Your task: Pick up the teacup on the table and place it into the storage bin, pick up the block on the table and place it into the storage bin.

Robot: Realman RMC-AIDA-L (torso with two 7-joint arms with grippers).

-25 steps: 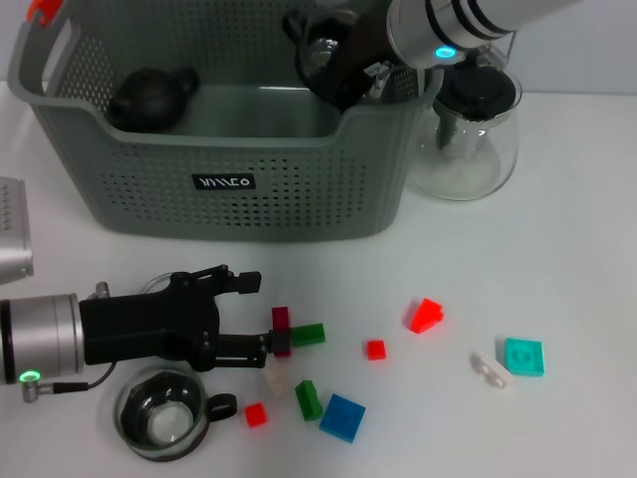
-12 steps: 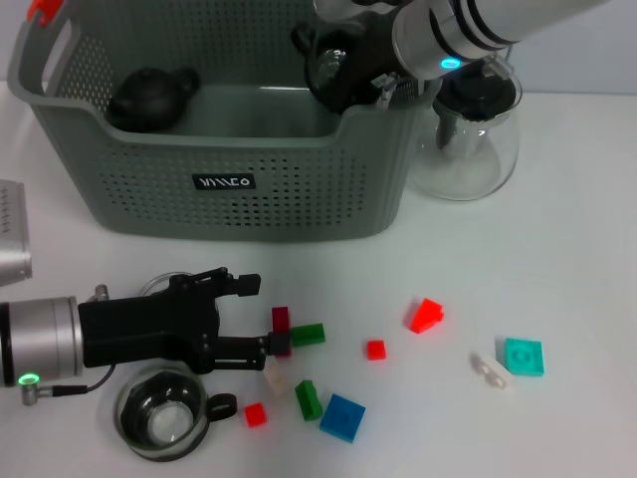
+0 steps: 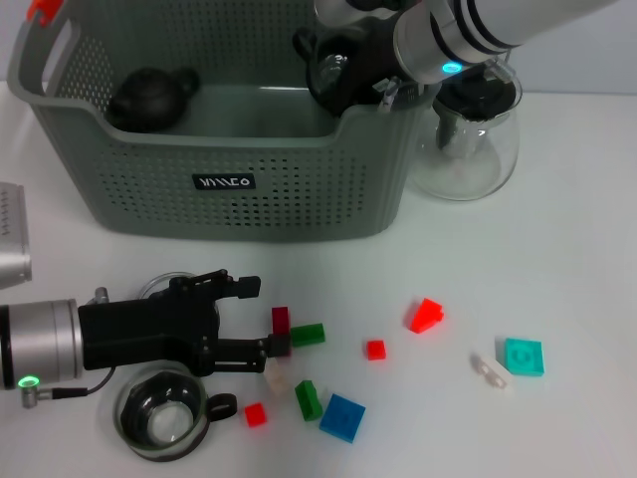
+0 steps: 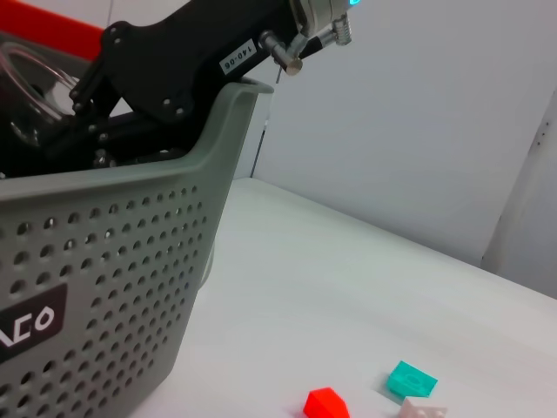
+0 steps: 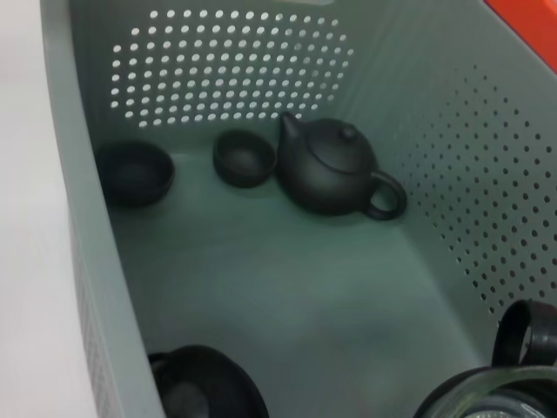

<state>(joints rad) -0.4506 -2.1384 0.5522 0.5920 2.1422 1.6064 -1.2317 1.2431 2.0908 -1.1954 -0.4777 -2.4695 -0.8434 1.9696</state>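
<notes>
Two arms are at work, and each carries its own risk. Our right gripper [image 3: 343, 70] hangs over the near right corner of the storage bin [image 3: 224, 199], closed on a glass teacup [image 3: 333, 62] held down inside the bin. If we let go here, we judge the glass could clip the wall, or drop onto the dark ware inside and crack. Our left gripper [image 3: 261, 319] hovers low above the table [image 3: 557, 259], jaws open and empty, one fingertip above a dark red block [image 3: 281, 329], with a green block [image 3: 308, 334] touching that one. Closing now would just shut on air above the blocks. A second glass cup [image 3: 161, 413] sits just beside that arm, and a careless lift could knock it.

From the head we see only one dark teapot [image 3: 149, 97] in the bin. The right wrist camera shows more: the teapot [image 5: 335, 170], two small dark cups [image 5: 244, 157] beside it, another dark vessel [image 5: 204, 387] nearer, and the held glass's rim [image 5: 487, 392] above the floor. The left wrist view shows no fingers of its own, only the bin wall, the right arm above it, and a red block [image 4: 326, 403] and a teal block [image 4: 411, 380] beyond.
</notes>
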